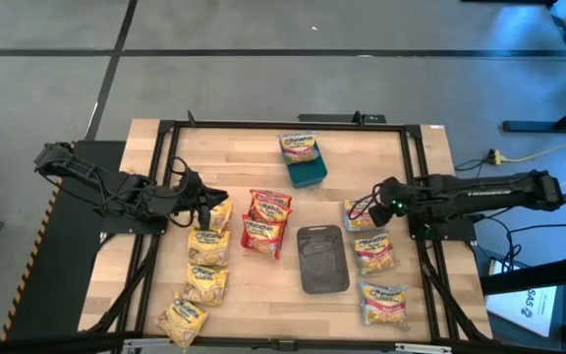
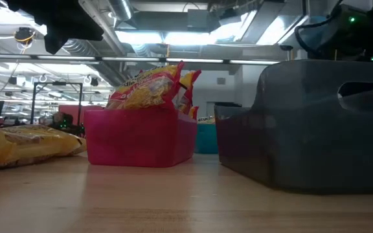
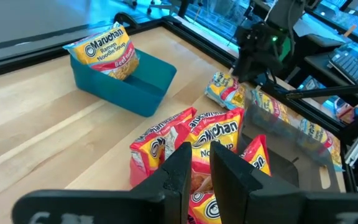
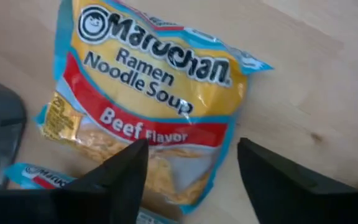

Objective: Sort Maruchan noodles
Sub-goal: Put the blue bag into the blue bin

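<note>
On my right wrist feed the beef packet (image 4: 151, 106) fills the view, and I read "Maruchan Ramen Noodle Soup" and "Beef Flavor" on its red band. My right gripper (image 4: 191, 171) hangs over it with its fingers spread wide and nothing between them. The corner of a second blue-edged packet (image 4: 39, 174) pokes in beside it, its print cut off. From above, that gripper (image 1: 373, 209) sits at the top of a column of blue-and-pink packets (image 1: 373, 251) on the table's right side, just beside the grey tray (image 1: 321, 259).

My left gripper (image 3: 196, 171) has its fingers nearly together, gripping nothing. Past them I see the red packets (image 3: 194, 140) lettered "Maruchan", standing in the pink tray (image 2: 141, 137); their lower text is hidden behind my fingers. Farther off, the teal tray (image 3: 126, 87) holds one packet (image 3: 104, 50) reading "Maruchan Ramen Noodle Soup", with "Beef" partly legible.

In the overhead picture the left gripper (image 1: 202, 208) hovers at the head of a line of yellow-orange packets (image 1: 207, 246) running toward the table's front-left corner; I cannot read their labels there. The lowest one (image 1: 182, 322) hangs at the table edge.

The low camera is partly blocked by the grey tray's wall (image 2: 316, 123), and the teal tray is barely visible behind the pink one.
</note>
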### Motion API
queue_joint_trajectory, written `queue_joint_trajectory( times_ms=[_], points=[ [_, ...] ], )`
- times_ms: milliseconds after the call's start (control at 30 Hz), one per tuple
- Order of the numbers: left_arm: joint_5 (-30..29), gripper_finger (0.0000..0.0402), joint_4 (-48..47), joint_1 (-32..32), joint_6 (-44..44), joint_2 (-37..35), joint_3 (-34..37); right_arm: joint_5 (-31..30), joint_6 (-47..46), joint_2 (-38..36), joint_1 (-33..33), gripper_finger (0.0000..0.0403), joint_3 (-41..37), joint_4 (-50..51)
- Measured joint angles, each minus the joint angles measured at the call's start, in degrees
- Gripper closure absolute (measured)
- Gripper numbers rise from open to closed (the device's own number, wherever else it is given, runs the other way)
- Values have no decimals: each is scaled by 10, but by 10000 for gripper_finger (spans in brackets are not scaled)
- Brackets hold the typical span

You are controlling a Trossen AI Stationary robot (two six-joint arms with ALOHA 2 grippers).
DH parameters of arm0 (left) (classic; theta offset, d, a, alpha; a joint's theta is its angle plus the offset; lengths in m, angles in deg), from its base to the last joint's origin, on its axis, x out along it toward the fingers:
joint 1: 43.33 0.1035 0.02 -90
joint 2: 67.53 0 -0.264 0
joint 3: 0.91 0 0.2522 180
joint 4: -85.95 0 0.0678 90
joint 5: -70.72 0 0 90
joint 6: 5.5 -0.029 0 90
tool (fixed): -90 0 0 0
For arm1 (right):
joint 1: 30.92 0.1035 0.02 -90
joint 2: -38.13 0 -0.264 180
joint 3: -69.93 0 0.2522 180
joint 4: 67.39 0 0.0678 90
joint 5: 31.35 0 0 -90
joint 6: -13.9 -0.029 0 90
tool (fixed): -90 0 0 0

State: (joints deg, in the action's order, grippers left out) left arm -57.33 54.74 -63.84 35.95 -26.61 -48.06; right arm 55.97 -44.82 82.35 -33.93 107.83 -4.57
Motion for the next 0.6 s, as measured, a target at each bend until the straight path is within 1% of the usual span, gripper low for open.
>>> queue_joint_trajectory(
  times_ms=[133, 233, 400, 500, 600],
  points=[
    [0, 349, 0, 0, 0, 0, 0, -22, -16, 14, 0, 133, -11, -28],
    [0, 349, 0, 0, 0, 0, 0, -14, -38, 22, 0, 128, -28, -70],
    [0, 349, 2, 0, 1, 0, 0, 32, -75, 43, 0, 135, -70, -158],
    [1, 349, 2, 0, 1, 0, 0, 34, -87, 46, 0, 145, -85, -217],
    [8, 349, 3, 0, 1, 0, 0, 20, -87, 48, 0, 157, -90, -267]
  ],
)
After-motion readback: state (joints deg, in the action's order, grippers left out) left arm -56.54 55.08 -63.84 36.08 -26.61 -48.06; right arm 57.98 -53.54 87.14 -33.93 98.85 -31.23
